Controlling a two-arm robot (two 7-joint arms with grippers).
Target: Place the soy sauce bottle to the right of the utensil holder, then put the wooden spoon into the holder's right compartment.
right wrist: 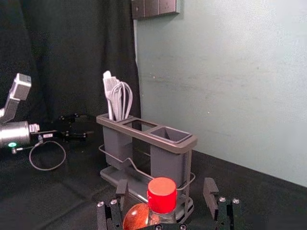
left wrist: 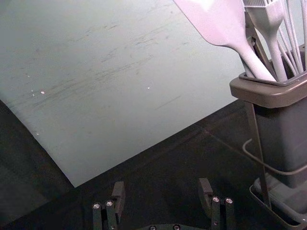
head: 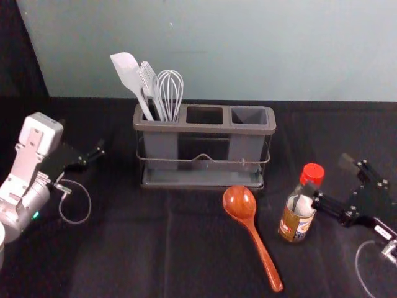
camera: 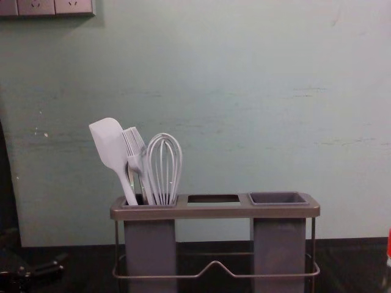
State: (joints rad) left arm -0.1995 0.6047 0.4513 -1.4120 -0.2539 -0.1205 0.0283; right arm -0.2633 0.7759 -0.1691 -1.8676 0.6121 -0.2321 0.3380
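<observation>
My right hand (head: 329, 179) is open at the right side of the bench (head: 173, 248), close by the soy sauce bottle (head: 296, 225); I can't tell if a finger touches it. The bottle stands up with its red cap on, near and to the right of the utensil holder (head: 205, 128); the wooden spoon (head: 240, 203) lies between the bottle and my left side, round end toward the holder. My left hand (head: 85, 141) is open, left of the holder; a spatula (head: 128, 73), a brush (head: 147, 81) and a whisk (head: 170, 92) stand in its left part.
</observation>
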